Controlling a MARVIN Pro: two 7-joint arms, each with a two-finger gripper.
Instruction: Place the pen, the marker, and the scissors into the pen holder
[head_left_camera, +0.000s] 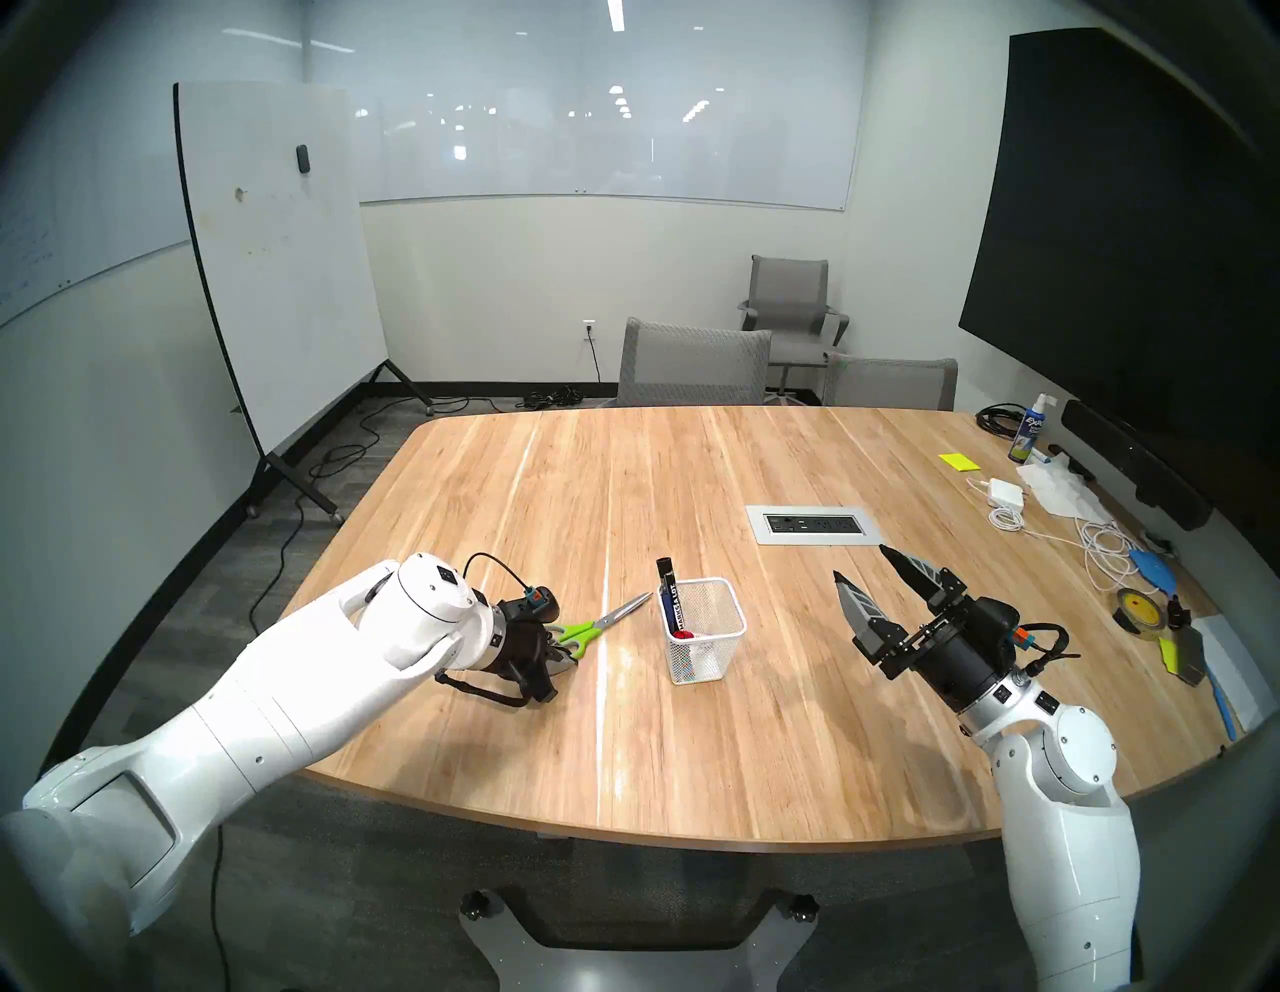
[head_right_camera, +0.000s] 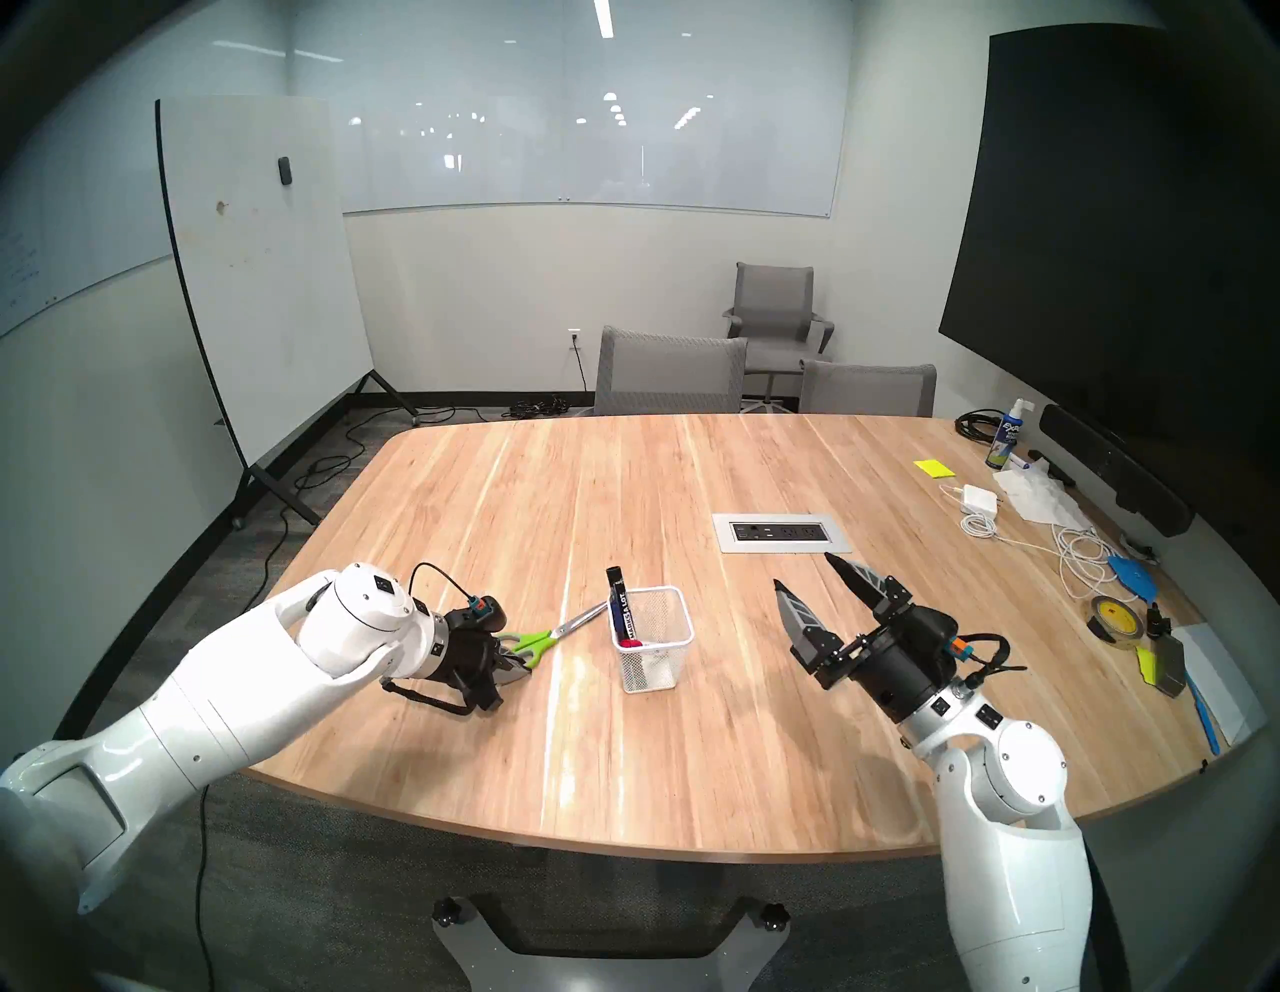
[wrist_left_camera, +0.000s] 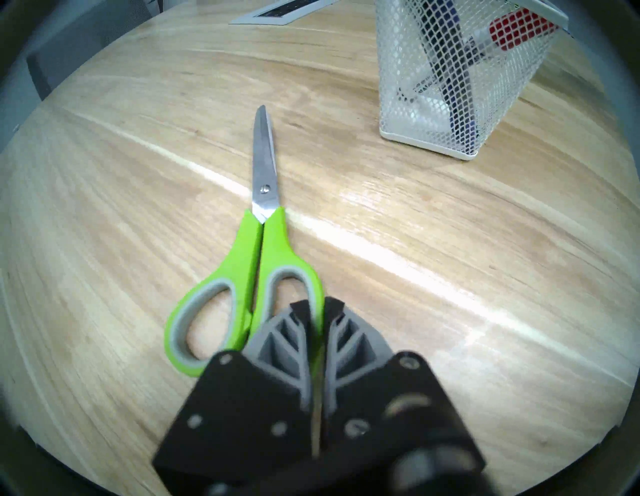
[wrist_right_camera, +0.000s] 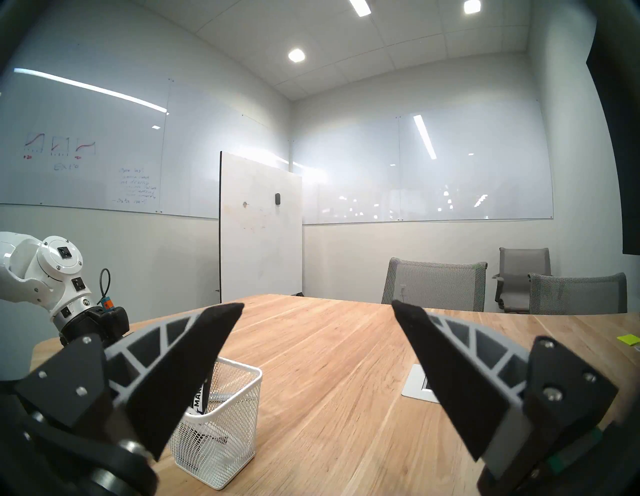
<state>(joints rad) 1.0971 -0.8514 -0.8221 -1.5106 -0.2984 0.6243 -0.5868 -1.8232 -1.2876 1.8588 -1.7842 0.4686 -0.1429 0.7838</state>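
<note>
The scissors (wrist_left_camera: 273, 242), with lime-green loops and silver blades, lie flat on the wooden table (head_left_camera: 485, 499), tips pointing at the pen holder (head_left_camera: 706, 641). My left gripper (wrist_left_camera: 317, 306) is shut on the rim of one finger loop, low at the table surface (head_left_camera: 564, 654). The white mesh pen holder (wrist_left_camera: 415, 114) holds a black marker (head_left_camera: 666, 589), a red-capped white marker (wrist_left_camera: 516, 29) and a dark-blue pen (wrist_left_camera: 460, 114) leaning inside. My right gripper (head_left_camera: 861, 562) hovers open and empty to the right of the holder (wrist_right_camera: 225, 433).
A grey power outlet plate (head_left_camera: 815, 524) is set into the table behind the holder. Cables, a charger, tape rolls, a spray bottle (head_left_camera: 1025, 433) and papers crowd the table's right edge. Grey chairs (head_left_camera: 692, 364) stand at the far side.
</note>
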